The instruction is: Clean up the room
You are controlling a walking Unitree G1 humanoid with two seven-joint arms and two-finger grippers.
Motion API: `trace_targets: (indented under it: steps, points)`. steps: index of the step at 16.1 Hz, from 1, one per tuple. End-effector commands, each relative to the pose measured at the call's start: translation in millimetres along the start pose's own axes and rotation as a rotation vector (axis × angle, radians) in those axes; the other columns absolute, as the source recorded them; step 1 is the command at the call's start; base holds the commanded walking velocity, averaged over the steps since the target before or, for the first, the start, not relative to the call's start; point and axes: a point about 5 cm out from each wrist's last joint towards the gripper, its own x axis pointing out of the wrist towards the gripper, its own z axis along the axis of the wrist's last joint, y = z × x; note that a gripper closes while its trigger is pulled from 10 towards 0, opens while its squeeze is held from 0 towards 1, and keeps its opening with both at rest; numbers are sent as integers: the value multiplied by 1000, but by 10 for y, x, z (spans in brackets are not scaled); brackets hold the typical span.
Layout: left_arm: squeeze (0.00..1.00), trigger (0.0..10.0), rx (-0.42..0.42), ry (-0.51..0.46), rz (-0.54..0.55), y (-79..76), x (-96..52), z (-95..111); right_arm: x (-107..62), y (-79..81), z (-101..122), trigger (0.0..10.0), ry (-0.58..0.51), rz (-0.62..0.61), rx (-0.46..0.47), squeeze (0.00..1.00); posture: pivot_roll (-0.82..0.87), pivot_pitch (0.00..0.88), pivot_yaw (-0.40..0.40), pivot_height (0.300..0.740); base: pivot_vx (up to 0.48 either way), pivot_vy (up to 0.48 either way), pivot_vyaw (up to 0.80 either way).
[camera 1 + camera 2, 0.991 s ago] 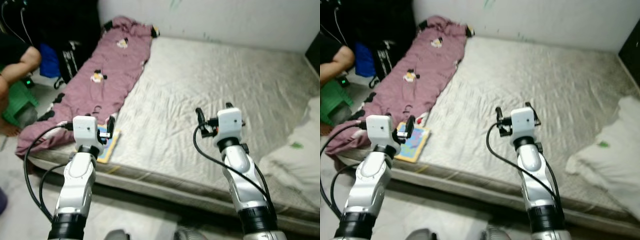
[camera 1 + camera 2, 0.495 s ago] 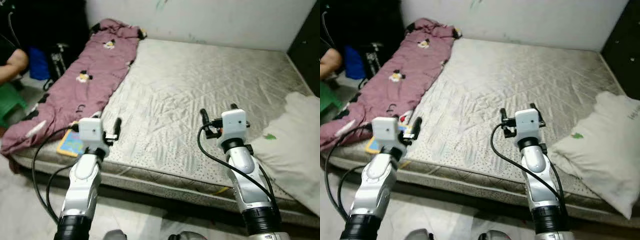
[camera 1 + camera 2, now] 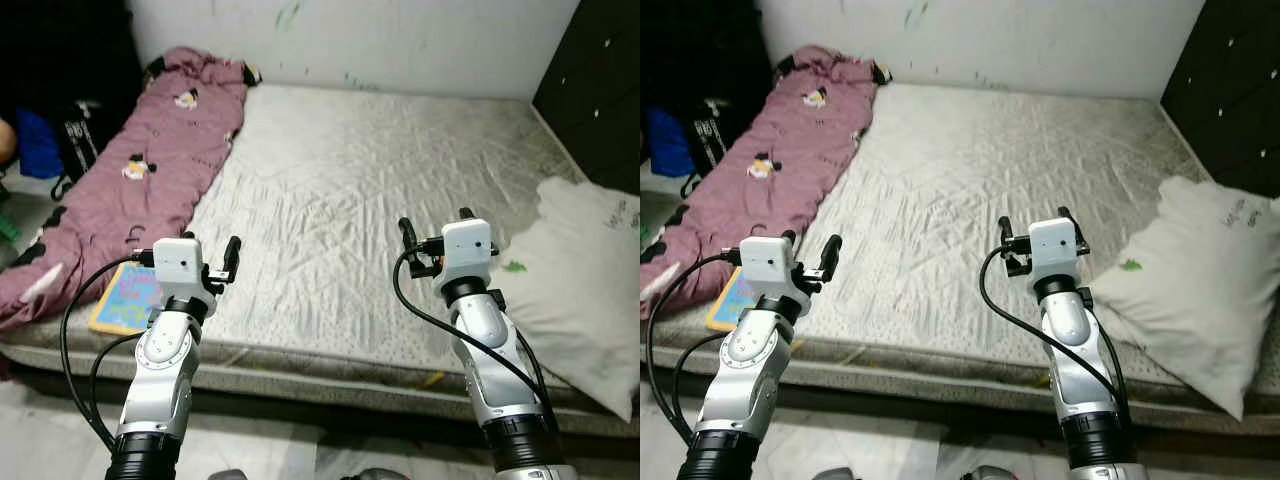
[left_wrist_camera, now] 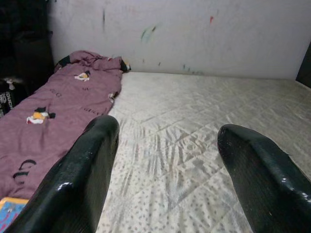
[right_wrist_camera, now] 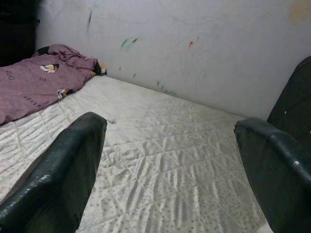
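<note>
- Room clean-up looks to me like it has hardly begun: nothing is picked up yet.
- On the big grey quilted mattress (image 3: 380,200), a long crumpled purple blanket with small cartoon pictures (image 3: 140,170) lies along my left side, up to the wall.
- A flat, bright blue and yellow picture book (image 3: 125,297) sits at the near left corner of the mattress, touching the blanket's edge.
- A soft white pillow (image 3: 575,270) lies on the right side, hanging over the near edge.
- I judge these three things are left to tidy.
- My left end effector (image 3: 207,265) is held up over the near edge of the mattress, near the book. Its two black fingers (image 4: 82,174) are spread apart and hold nothing.
- My right end effector (image 3: 433,238) is over the mattress, near the pillow. Its fingers (image 5: 63,174) are wide apart too, and touch nothing.
</note>
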Motion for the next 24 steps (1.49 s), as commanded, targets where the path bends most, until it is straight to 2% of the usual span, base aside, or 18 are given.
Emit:
trace_targets:
  steps: [1, 5, 12, 17, 24]
  points:
    - [0, 10000, 5, -22, -3, 1, 28, 56, 28, 1, 27, 10000, -7, 4, 3, 0, -7, 0, -20, 740, 247, 0, 0]
    - [0, 10000, 2, -22, -4, 0, 32, 57, 32, 0, 27, 10000, -6, 4, 4, 0, -6, 0, -21, 740, 257, 0, -136]
    - [0, 10000, 7, 6, 14, 16, 40, 24, 32, -3, 23, 10000, -4, 4, 6, 0, -6, 0, -21, 740, 0, 0, -77]
    - [0, 10000, 8, 5, 13, 11, 41, 28, 34, -1, 17, 10000, 0, 7, 5, 0, -5, 0, -21, 740, 0, 0, -671]
    - [0, 10000, 8, 4, 8, -4, 34, 18, 29, 7, 5, 10000, 1, 18, -4, 0, -4, 0, -24, 740, 0, -267, 0]
